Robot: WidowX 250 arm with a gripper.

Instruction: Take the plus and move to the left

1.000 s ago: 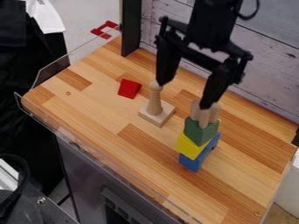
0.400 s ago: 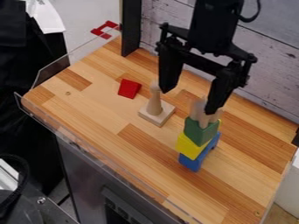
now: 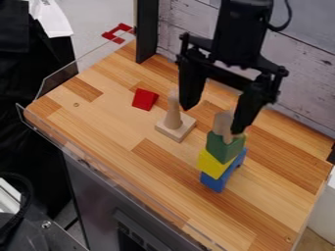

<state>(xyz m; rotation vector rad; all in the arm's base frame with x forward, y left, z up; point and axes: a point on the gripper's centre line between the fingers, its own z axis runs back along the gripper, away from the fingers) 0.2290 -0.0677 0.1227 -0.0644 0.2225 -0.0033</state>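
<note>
the gripper (image 3: 211, 120) hangs wide open over the tabletop (image 3: 157, 162), grasping nothing; the pale wooden piece (image 3: 222, 122), probably the plus, sits atop the green block (image 3: 221, 146), with yellow (image 3: 212, 163) and blue (image 3: 214, 183) blocks beneath, seemingly to prop it up; one finger overlaps its edge, and i cannot tell whether they touch; the other hangs near the upright peg (image 3: 173, 117); that spread likely leaves room to straddle the piece before closing and carrying it left
</note>
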